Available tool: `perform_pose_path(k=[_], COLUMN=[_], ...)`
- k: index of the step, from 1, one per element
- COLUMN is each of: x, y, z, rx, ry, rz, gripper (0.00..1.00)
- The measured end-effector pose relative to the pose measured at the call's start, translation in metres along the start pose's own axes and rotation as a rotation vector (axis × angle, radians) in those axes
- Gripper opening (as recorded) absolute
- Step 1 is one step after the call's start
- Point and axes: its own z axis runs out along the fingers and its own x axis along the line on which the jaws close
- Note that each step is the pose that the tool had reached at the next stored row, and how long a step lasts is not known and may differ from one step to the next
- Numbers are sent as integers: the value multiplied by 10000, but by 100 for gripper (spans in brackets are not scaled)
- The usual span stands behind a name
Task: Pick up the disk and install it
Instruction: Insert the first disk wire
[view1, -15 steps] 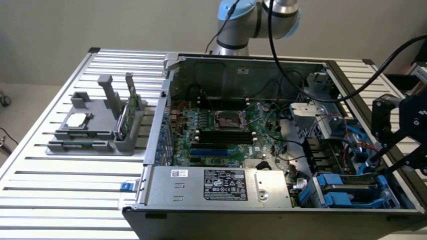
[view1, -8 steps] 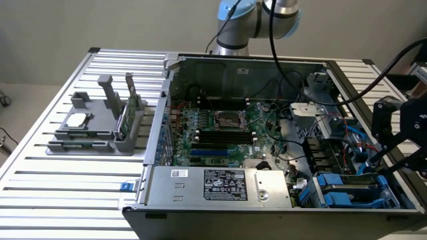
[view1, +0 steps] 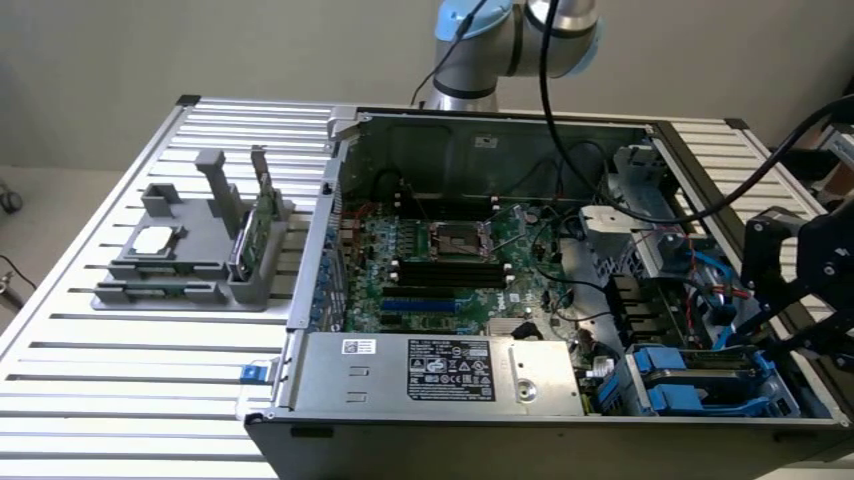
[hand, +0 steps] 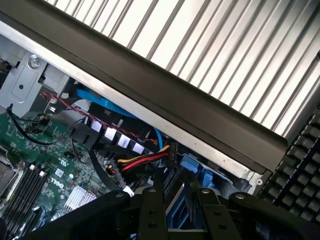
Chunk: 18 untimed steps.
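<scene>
My gripper (view1: 785, 340) hangs over the drive bay at the near corner of the open computer case (view1: 334, 200), on the exterior view's right. In the wrist view its two black fingers (hand: 154, 202) point down into the bay, and the gripper (hand: 175, 202) is part open and empty. I see part of the bay as a blue-grey strip between the fingers. Blue plastic carrier parts (view1: 674, 388) fill the bay below.
A red, yellow and black cable bundle (hand: 142, 161) and a blue cable (hand: 95, 102) run close beside the bay. The case wall (hand: 150, 85) stands just behind. The motherboard (view1: 441, 255) and power supply (view1: 441, 368) lie inside. A grey fixture (view1: 200, 255) sits on the slatted table (view1: 120, 400).
</scene>
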Motion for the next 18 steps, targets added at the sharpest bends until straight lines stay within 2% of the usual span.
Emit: perform_pose_path(k=[3,7,12,18], x=[-18,-41,-69,-88], y=[10,23,18,17], z=[17,40,78,117], rx=[-84,-173,-250,-308], ry=[144,296,443,578], rz=[24,57,108,195], gripper=[31,31,31,31])
